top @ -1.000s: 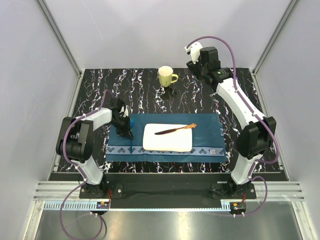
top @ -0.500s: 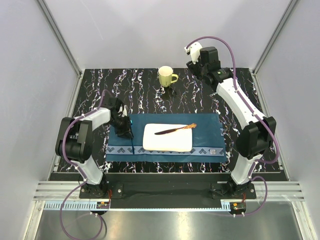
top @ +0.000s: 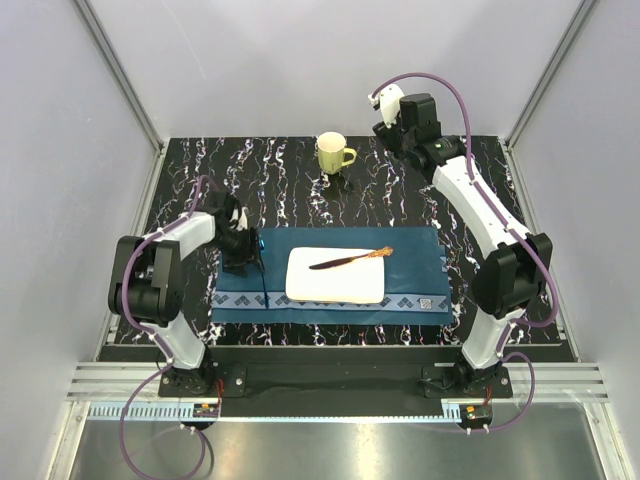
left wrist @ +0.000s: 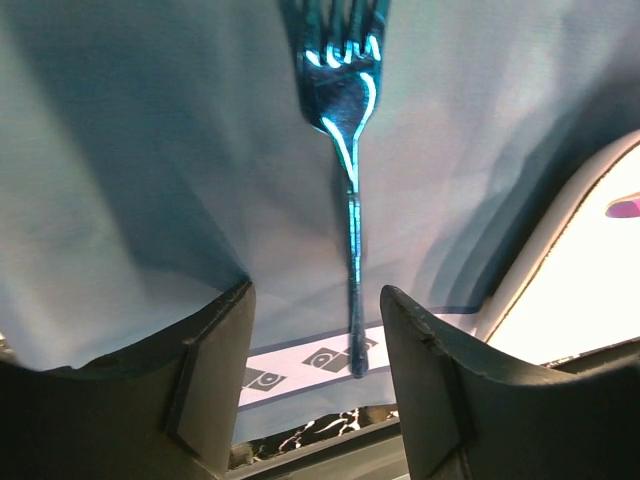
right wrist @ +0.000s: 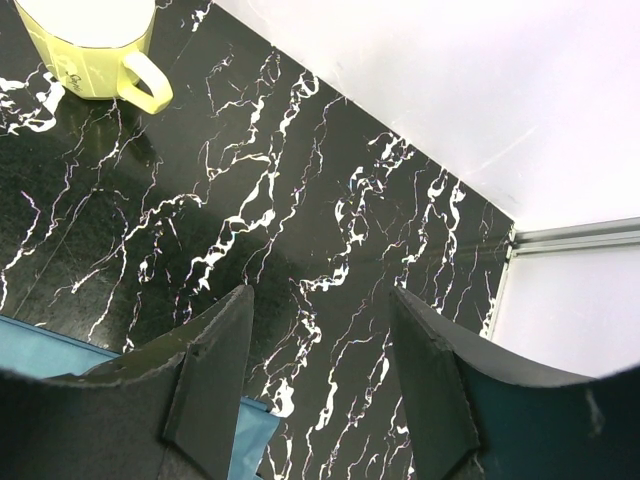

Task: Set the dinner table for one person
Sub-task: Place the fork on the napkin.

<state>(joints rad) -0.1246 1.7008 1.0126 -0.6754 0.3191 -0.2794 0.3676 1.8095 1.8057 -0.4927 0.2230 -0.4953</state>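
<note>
1. Your left gripper gapes wide, empty, astride the fork on the placemat; lift straight up without nudging it.
2. The right gripper hangs open and empty over the bench, which lies beneath the placemat.

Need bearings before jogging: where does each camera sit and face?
Top external: above and behind, looking down on the black marble-veined tabletop; left arm and right arm show.
Left wrist: low over the dark blue cloth placemat, facing the blue metal fork; left claw shows.
Right wrist: raised, facing down at the pale yellow ceramic mug; right claw shows.
Shared: top and right wrist see the mug.
</note>
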